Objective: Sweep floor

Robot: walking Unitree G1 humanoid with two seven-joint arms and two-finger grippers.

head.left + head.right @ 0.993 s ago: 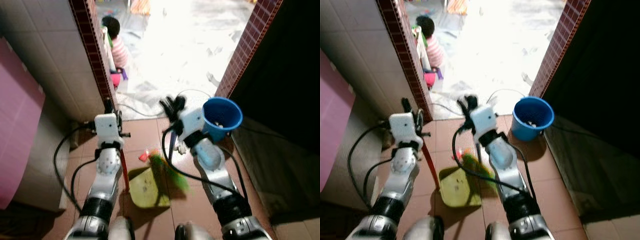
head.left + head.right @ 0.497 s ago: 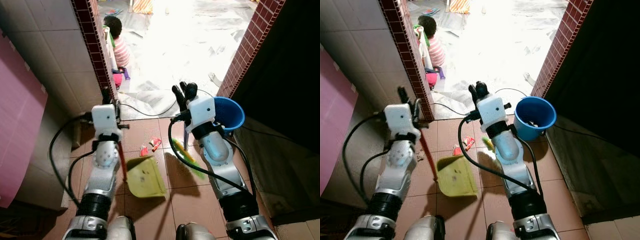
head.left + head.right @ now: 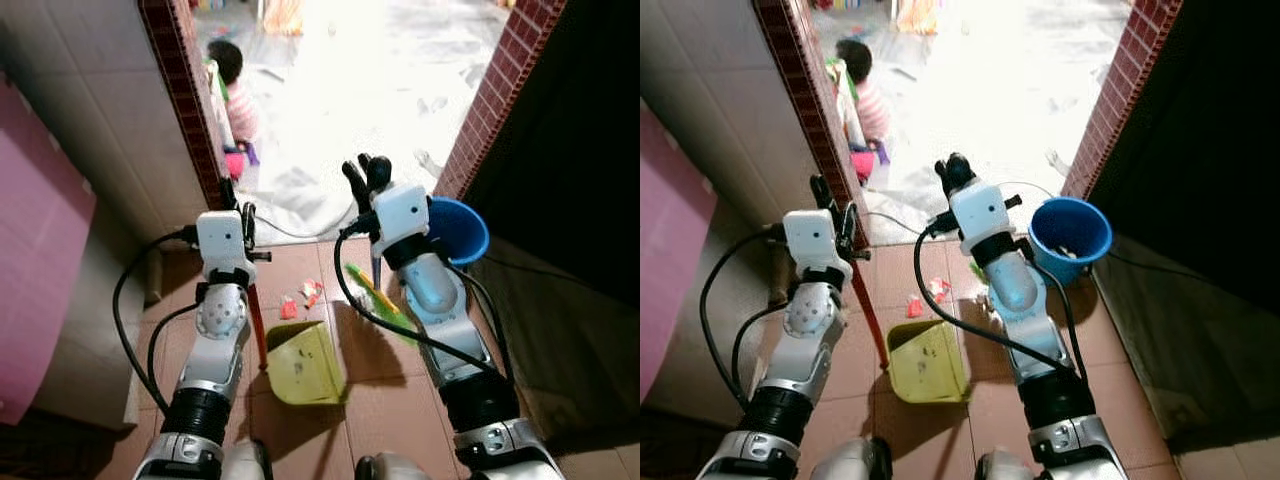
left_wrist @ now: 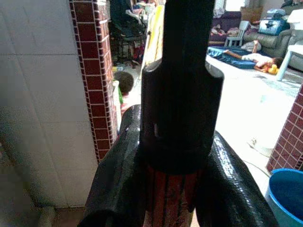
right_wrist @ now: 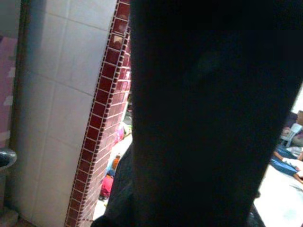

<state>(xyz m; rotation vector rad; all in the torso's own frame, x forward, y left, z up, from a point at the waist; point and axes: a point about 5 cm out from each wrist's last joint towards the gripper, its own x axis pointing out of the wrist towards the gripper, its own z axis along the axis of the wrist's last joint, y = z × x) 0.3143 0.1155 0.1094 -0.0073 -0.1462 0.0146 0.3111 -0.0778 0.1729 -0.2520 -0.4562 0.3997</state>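
My left gripper is shut on the red dustpan handle, whose black cap stands between the fingers. The yellow-green dustpan rests on the brown tiles. Red and white scraps lie just beyond its mouth. My right gripper is shut on the dark broom handle. The green broom head touches the floor to the right of the scraps.
A blue bucket stands by the right brick jamb. The left brick jamb and tiled wall are close to my left arm. A child sits past the doorway. A white cable crosses the threshold.
The broom head has swung from over the dustpan out to the right of the scraps. My right gripper has moved forward. The dustpan has shifted slightly.
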